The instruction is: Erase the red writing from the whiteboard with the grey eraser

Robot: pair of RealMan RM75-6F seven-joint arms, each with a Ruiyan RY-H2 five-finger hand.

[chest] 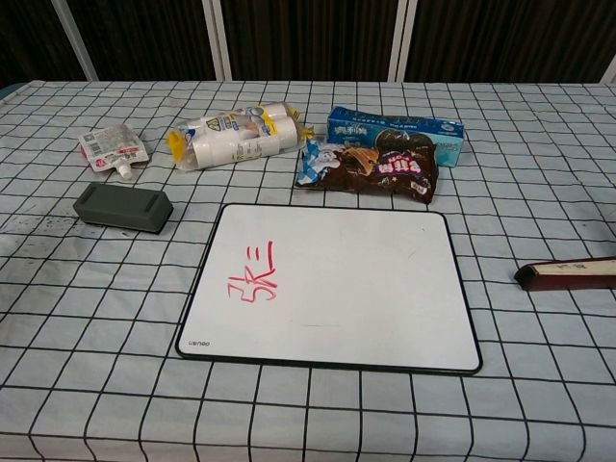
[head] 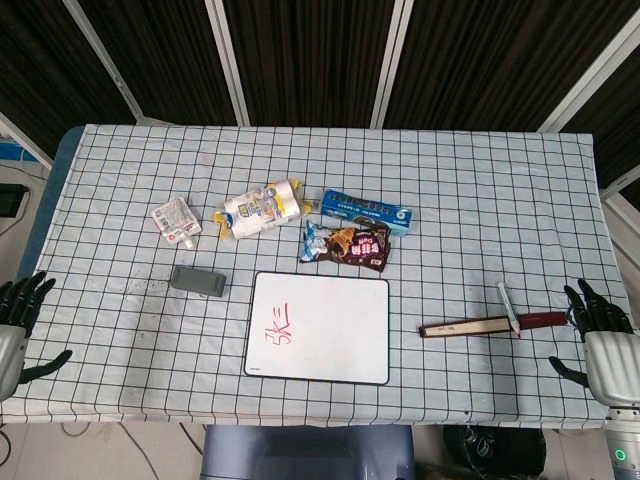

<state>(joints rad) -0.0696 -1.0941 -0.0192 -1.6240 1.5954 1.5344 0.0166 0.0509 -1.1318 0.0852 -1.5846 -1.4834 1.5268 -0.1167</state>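
Note:
A white whiteboard (head: pixel 330 340) (chest: pixel 356 289) with a dark rim lies flat at the table's front middle. Red writing (head: pixel 276 327) (chest: pixel 252 274) marks its left part. The grey eraser (head: pixel 197 282) (chest: pixel 123 207) rests on the cloth just left of the board, apart from it. My left hand (head: pixel 20 320) hovers at the table's far left edge, fingers spread and empty, well left of the eraser. My right hand (head: pixel 598 335) is at the far right edge, fingers apart, holding nothing. Neither hand shows in the chest view.
Behind the board lie a brown snack bag (head: pixel 348 244) (chest: pixel 371 166), a blue box (head: pixel 367 211) (chest: pixel 395 130), a yellow-white packet (head: pixel 260 209) (chest: pixel 234 133) and a small pouch (head: pixel 176 221) (chest: pixel 113 150). A folded fan (head: pixel 490 325) (chest: pixel 568 273) and a green marker (head: pixel 508 307) lie right of the board.

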